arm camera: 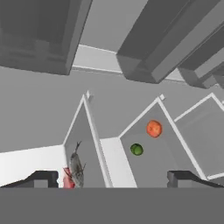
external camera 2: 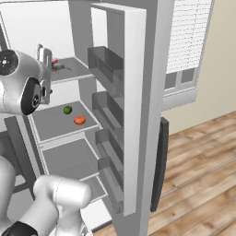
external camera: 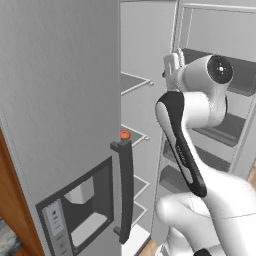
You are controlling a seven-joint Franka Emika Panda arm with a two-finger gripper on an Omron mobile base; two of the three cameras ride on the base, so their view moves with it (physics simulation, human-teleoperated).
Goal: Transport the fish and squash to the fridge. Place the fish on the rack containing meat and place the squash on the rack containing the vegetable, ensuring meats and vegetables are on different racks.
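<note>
fridge (external camera 2: 138, 92): door open, 1 landmark | fish (arm camera: 76, 166): lying on upper fridge rack, touching a red item (arm camera: 68, 179) | squash (arm camera: 153, 128): on the fridge rack below, near a green vegetable (arm camera: 137, 149), apart from it | tool (arm camera: 113, 177): fingers spread wide, pinching nothing, above the fish rack

fridge (external camera 2: 138, 92) open. Upper rack (arm camera: 81, 140): fish (arm camera: 76, 166) lying on it, touching a red meat piece (arm camera: 68, 180). Next rack down (external camera 2: 55, 122): squash (external camera 2: 79, 120) and a small green vegetable (external camera 2: 67, 109), near each other, not touching. Lower shelves (external camera 2: 69, 159) bare.
</note>
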